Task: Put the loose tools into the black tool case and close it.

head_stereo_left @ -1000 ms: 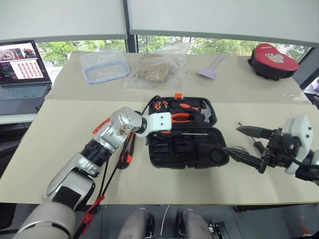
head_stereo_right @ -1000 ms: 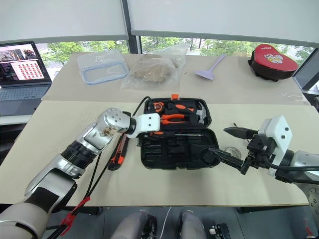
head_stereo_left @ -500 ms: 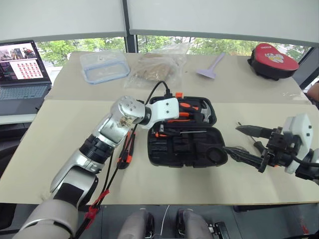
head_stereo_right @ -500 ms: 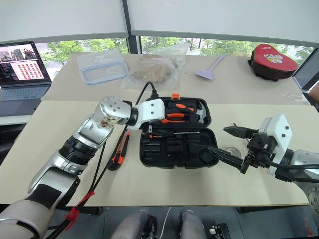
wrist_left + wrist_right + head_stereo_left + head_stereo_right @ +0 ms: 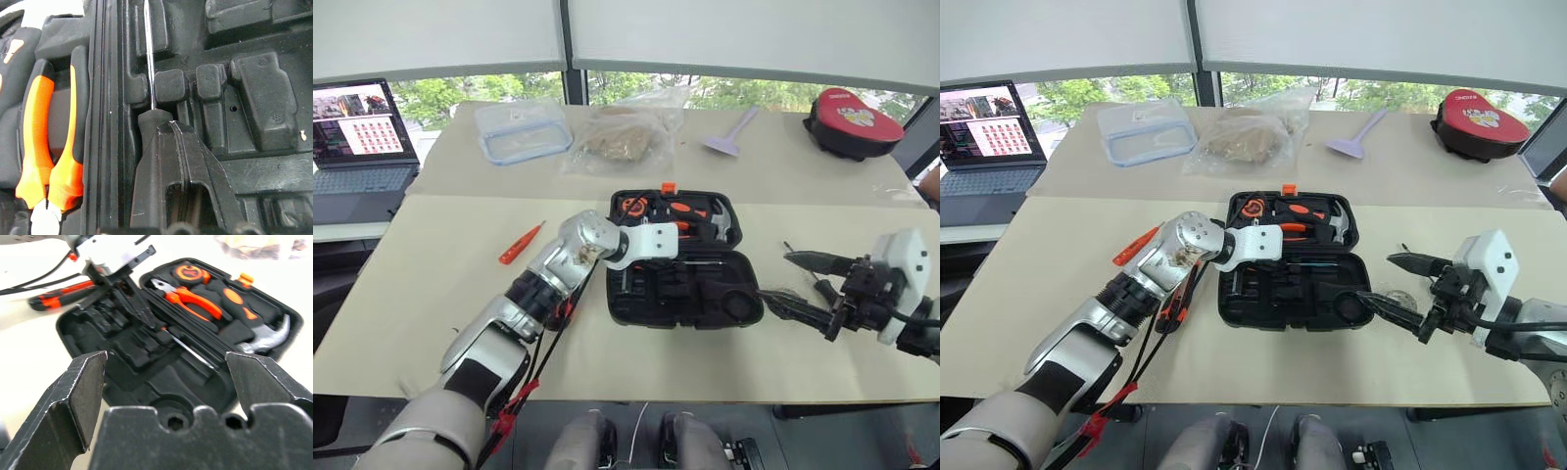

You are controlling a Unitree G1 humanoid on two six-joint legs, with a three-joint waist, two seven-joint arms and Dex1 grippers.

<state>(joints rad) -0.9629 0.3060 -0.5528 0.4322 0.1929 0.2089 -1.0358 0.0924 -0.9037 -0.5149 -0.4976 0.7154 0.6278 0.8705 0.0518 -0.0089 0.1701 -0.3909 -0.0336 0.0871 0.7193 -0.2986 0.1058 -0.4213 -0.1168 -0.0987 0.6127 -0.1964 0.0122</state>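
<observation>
Case (image 5: 685,284) lying open mid-bench (image 5: 431,294), left hand (image 5: 173,147) pressing together over a screwdriver (image 5: 149,58) in its slot, right hand (image 5: 793,279) hovering apart beside the case, small screwdriver (image 5: 521,243) lying loose.

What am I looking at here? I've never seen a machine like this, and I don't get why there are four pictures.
It is a two-armed humanoid robot tidying tools. The two wide pictures come from cameras in its head, looking down over a table. The two close-ups come from cameras on its wrists, looking along each gripper's two black fingers.

On the table lies an open black tool case, with pliers and a hammer in its far half. The left gripper is down inside the case, shut, beside the handle of a screwdriver lying in a slot. The right gripper hangs open to the right of the case, holding nothing.

A small orange screwdriver and a utility knife lie loose. Further back are a laptop, a plastic container and a red-topped pouch.
</observation>
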